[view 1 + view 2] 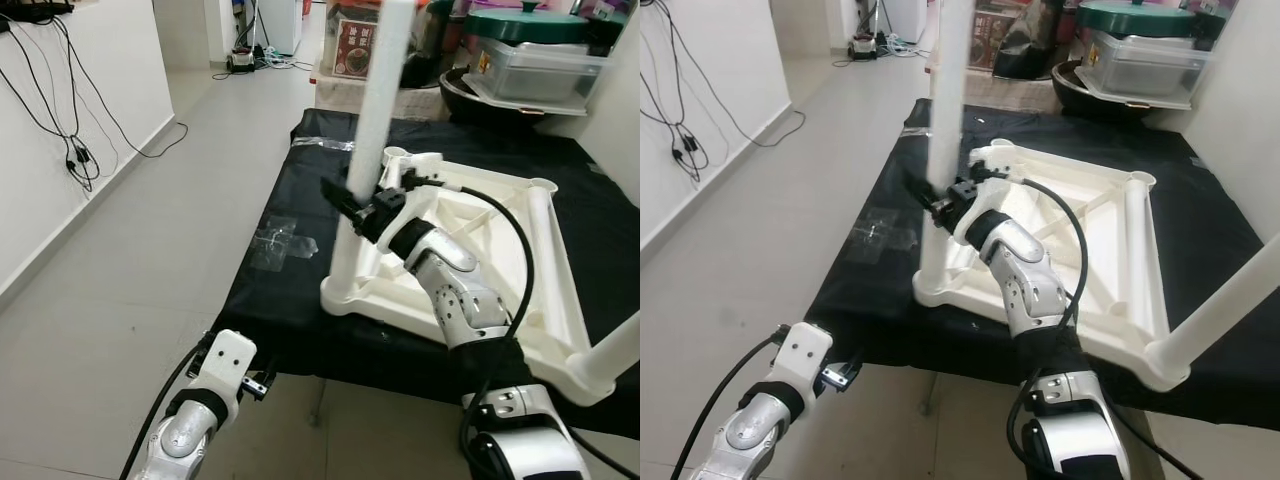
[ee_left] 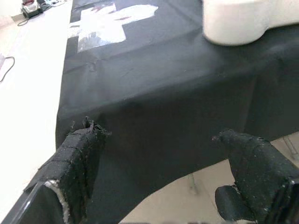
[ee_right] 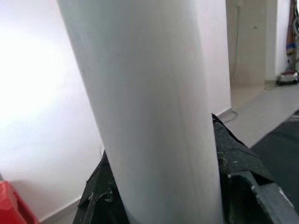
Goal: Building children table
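Your right gripper [image 1: 352, 200] is clamping the upright leg [image 1: 375, 120] in the tabletop's [image 1: 560, 300] corner; left gripper [image 2: 159, 154] is hanging open; you're likely seating it; next, twist.

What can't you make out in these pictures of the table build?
- Top of the white table leg held by the right pincer: cut off by the upper edge of both eye views.
- Whether that leg is fully seated in the tabletop corner socket: too small to tell.
- Second leg: cut off by the right edge.
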`<state>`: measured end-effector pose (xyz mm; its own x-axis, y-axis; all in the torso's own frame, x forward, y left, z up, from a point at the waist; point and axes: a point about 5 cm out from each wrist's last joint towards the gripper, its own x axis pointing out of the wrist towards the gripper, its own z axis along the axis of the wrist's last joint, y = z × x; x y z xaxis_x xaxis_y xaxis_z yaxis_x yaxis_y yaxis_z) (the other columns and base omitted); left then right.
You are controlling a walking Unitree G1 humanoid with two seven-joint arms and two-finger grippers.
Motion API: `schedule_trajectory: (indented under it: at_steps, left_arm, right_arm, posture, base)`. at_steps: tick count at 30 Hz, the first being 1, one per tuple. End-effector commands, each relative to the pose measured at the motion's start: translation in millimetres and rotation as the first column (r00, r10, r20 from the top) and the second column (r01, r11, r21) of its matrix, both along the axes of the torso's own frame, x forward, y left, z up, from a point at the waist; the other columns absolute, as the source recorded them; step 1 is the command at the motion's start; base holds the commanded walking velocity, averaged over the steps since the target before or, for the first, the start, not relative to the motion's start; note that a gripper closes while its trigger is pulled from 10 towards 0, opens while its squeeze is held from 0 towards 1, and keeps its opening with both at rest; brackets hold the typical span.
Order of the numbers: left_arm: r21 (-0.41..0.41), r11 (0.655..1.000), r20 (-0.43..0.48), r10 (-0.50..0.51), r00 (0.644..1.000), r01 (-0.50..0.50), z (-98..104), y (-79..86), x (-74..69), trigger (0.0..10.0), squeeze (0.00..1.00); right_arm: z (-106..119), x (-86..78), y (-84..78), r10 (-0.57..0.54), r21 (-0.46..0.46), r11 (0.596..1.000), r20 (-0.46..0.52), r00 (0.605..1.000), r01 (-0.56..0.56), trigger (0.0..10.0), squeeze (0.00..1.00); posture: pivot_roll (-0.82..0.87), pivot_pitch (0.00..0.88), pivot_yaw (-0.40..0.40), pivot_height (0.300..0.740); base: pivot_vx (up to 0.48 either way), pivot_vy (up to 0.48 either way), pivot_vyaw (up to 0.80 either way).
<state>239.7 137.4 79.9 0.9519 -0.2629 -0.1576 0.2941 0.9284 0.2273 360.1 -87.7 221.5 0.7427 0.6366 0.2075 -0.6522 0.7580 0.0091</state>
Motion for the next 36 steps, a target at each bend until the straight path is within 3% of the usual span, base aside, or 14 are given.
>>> schedule_trajectory:
  at_steps: [1, 2, 3, 4, 7, 10, 14, 17, 18, 24, 25, 34, 35, 36]
  left_arm:
    - [0.000, 1.000, -0.011, 0.002, 1.000, -0.002, -0.4, 3.3, -2.3, 10.0, 0.00]
    - [0.000, 1.000, -0.011, 0.002, 1.000, -0.002, -0.4, 3.3, -2.3, 10.0, 0.00]
    - [0.004, 1.000, -0.012, 0.004, 1.000, -0.004, -0.5, 4.2, -2.8, 10.0, 0.00]
    - [0.004, 1.000, -0.012, 0.003, 1.000, -0.003, -0.7, 3.9, -2.9, 10.0, 0.00]
    - [0.005, 1.000, -0.012, 0.001, 1.000, -0.001, -0.8, 3.9, -3.2, 10.0, 0.00]
    - [0.003, 1.000, -0.012, -0.007, 1.000, 0.007, -0.5, 2.7, -3.6, 10.0, 0.00]
    - [0.005, 0.999, -0.015, -0.042, 0.999, 0.042, -1.1, -5.5, 1.0, 10.0, 0.00]
    - [-0.003, 0.999, -0.007, -0.049, 0.999, 0.049, 1.8, -7.1, 3.5, 10.0, 0.00]
    - [0.000, 0.999, -0.005, -0.048, 0.999, 0.048, 2.2, -6.3, 4.7, 10.0, 0.00]
    - [0.002, 0.999, 0.000, -0.032, 0.999, 0.032, 3.0, -2.4, 6.9, 10.0, 0.00]
    - [0.002, 0.999, -0.001, -0.032, 0.999, 0.032, 2.8, -2.2, 5.5, 10.0, 0.00]
    - [-0.002, 0.999, -0.008, -0.043, 0.999, 0.043, 0.6, -6.4, 3.2, 10.0, 0.00]
    - [-0.003, 0.999, -0.004, -0.042, 0.999, 0.042, 2.4, -6.5, 4.7, 10.0, 0.00]
    - [-0.003, 0.999, -0.004, -0.042, 0.999, 0.042, 2.4, -6.5, 4.7, 10.0, 0.00]
  right_arm:
    - [-39.1, 4.2, 7.8, -0.112, -0.091, 0.991, -0.166, 0.980, 0.098, 0.0, 0.00]
    - [-39.1, 4.2, 7.8, -0.112, -0.091, 0.991, -0.166, 0.980, 0.098, 0.0, 0.00]
    - [-81.8, 5.7, -50.0, -0.793, -0.206, 0.584, -0.351, 0.498, 0.785, 0.0, 0.00]
    - [-92.6, -4.6, -68.1, -0.892, -0.260, 0.381, -0.357, 0.279, 0.887, 0.0, 0.00]
    - [-97.7, -15.7, -71.3, -0.916, -0.277, 0.300, -0.349, 0.196, 0.913, 0.0, 0.00]
    - [-98.5, -27.0, -61.8, -0.909, -0.269, 0.326, -0.351, 0.223, 0.906, 0.0, 0.00]
    - [-79.4, -20.6, -55.8, -0.878, -0.221, 0.430, -0.330, 0.348, 0.875, 10.0, 0.00]
    - [-65.0, -10.3, -49.4, -0.833, -0.191, 0.528, -0.305, 0.461, 0.828, 10.0, 0.00]
    - [-52.3, -5.9, -43.0, -0.770, -0.096, 0.613, -0.294, 0.566, 0.784, 10.0, 1.00]
    - [-12.9, 1.6, -11.1, -0.521, 0.130, 0.821, -0.230, 0.822, 0.556, 10.0, 1.00]
    - [-4.2, 1.5, -6.4, -0.422, 0.134, 0.885, -0.179, 0.889, 0.447, 10.0, 0.00]
    - [-13.0, -6.4, 6.6, 0.192, -0.021, 0.981, -0.088, 0.977, -0.195, 10.0, 0.00]
    - [-19.9, -6.1, 9.6, 0.209, -0.020, 0.977, -0.109, 0.972, -0.212, 3.5, 0.00]
    - [-19.9, -6.1, 9.6, 0.209, -0.020, 0.977, -0.109, 0.972, -0.212, 3.5, 0.00]
  posture:
    - [0.15, 0.000, -0.090, 0.740]
    - [0.15, 0.000, -0.090, 0.740]
    - [0.15, 0.000, -0.083, 0.740]
    - [0.15, 0.000, -0.083, 0.740]
    - [0.15, 0.000, -0.071, 0.740]
    - [0.13, 0.000, -0.055, 0.740]
    - [0.11, 0.000, -0.041, 0.740]
    - [0.11, 0.000, -0.041, 0.740]
    - [0.12, 0.000, -0.051, 0.740]
    - [0.12, 0.000, -0.054, 0.740]
    - [0.12, 0.000, -0.059, 0.740]
    - [0.13, 0.000, -0.064, 0.740]
    - [0.14, 0.000, -0.073, 0.740]
    - [0.14, 0.000, -0.073, 0.740]
  base:
    - [0.000, 0.000, 0.00]
    - [0.000, 0.000, 0.00]
    - [0.000, 0.000, 0.00]
    - [0.000, 0.000, 0.00]
    - [0.000, 0.000, 0.00]
    - [0.000, 0.000, 0.00]
    - [0.000, 0.000, 0.00]
    - [0.000, 0.000, 0.00]
    - [0.000, 0.000, 0.00]
    - [0.000, 0.000, 0.00]
    - [0.000, 0.000, 0.00]
    - [0.000, 0.000, 0.00]
    - [0.000, 0.000, 0.00]
    - [0.000, 0.000, 0.00]
